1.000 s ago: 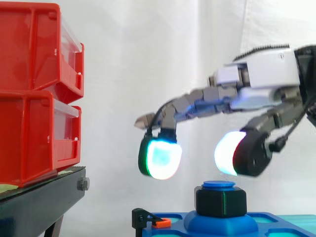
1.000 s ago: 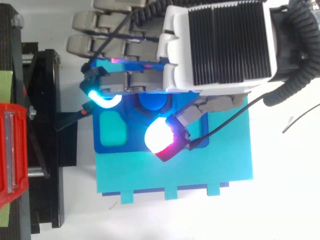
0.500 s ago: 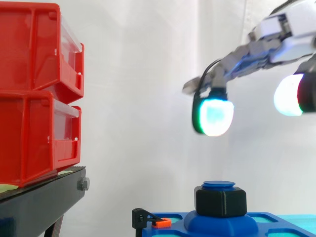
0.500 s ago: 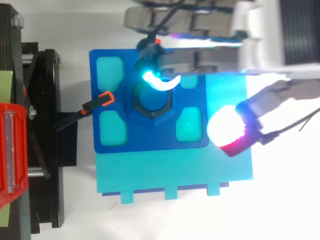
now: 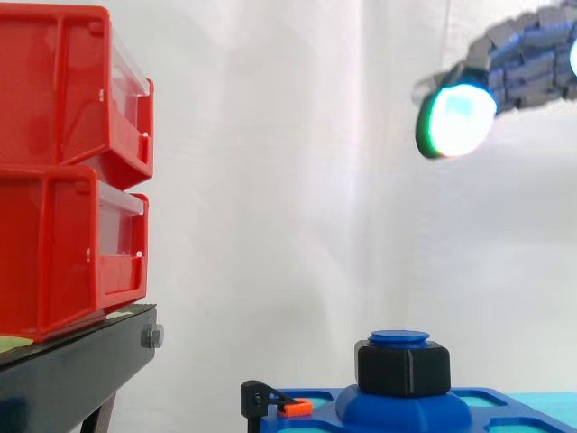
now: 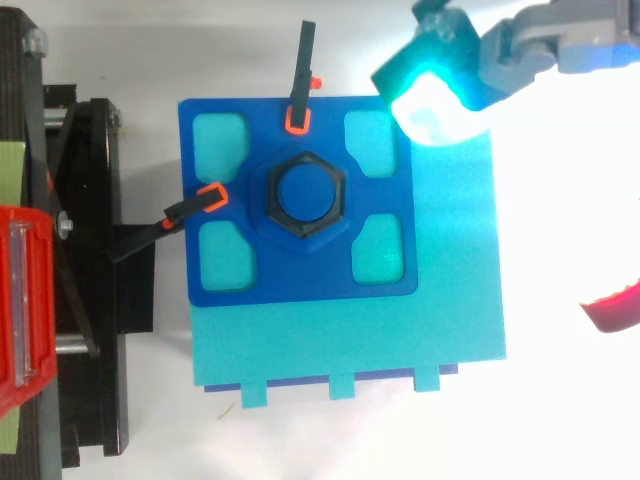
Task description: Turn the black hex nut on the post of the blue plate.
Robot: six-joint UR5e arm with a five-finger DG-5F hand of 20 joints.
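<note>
The black plastic hex nut (image 5: 402,367) sits low on the upright blue post (image 5: 399,337) at the middle of the square dark-blue plate (image 6: 300,285), which lies on a flat turquoise slab (image 6: 350,345); two small black clips with orange tips (image 6: 303,70) reach onto the plate's edges; the stacked red plastic bins (image 5: 63,171) on the black stand (image 5: 77,374) are well apart to one side. The robot's hand (image 5: 523,54) hangs high above the plate, off toward the arm's side; its fingers are loosely extended, the thumb is spread wide, and it grasps nothing; its cyan-glowing fingertip pad (image 6: 437,95) lies near one corner of the plate, clear of the nut. The nut lies below the hand and away from the arm; since the post's axis is vertical, the next approach probably calls for centring over the post and descending straight, with fingers and thumb on opposite flats.
</note>
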